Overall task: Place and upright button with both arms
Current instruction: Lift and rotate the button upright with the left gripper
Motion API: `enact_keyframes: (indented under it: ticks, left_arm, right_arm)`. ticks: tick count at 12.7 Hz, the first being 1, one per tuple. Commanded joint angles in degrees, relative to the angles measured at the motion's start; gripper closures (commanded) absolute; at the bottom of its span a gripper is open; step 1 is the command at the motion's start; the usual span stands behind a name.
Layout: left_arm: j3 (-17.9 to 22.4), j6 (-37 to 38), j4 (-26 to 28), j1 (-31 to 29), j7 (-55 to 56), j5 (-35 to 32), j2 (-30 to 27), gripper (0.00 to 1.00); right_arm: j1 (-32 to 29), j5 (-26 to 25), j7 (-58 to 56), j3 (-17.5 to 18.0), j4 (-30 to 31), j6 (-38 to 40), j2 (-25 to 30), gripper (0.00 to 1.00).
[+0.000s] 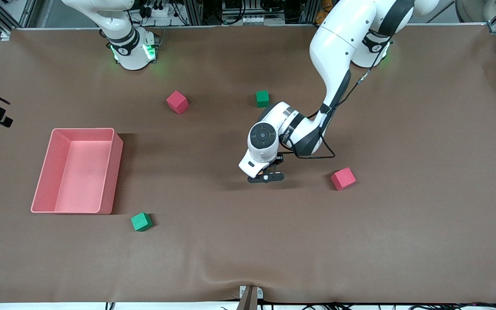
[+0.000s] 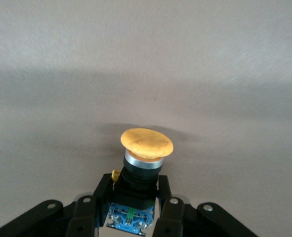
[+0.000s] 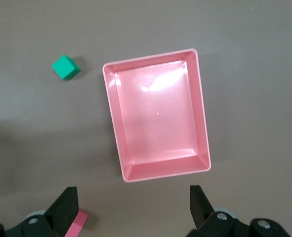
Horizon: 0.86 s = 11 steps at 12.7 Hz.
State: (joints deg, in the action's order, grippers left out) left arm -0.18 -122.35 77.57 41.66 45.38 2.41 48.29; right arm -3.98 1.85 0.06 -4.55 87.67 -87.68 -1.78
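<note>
The button (image 2: 145, 163) is clamped at its black body between the left gripper (image 2: 133, 207) fingers in the left wrist view, low centre of frame, its long axis pointing away from them, orange cap outermost.

In the front view the left gripper (image 1: 266, 175) sits low over the desk (image 1: 248, 241) at mid-frame.

In the right wrist view the right gripper (image 3: 133, 210) waits above the pink bin (image 3: 202, 123), fingers wide and empty.
</note>
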Motion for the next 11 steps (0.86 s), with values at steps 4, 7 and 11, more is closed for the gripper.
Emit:
enact_keyframes:
  ticks: [4,7,11]
  left_arm:
    - [0.79,5.18,0.91,0.52,6.48,-4.68,-7.32,1.00]
    - [0.79,7.39,0.21,2.97,17.16,-7.93,-8.48,1.00]
    - [1.93,7.56,-0.05,9.22,33.95,-18.66,-7.95,1.00]
  right_arm:
    - [2.22,-0.01,0.46,0.51,-0.75,2.16,-0.60,0.00]
    - [2.39,-0.09,0.46,0.69,-0.93,5.93,0.98,0.00]
    - [2.65,0.00,0.46,0.86,-0.93,6.29,1.60,0.00]
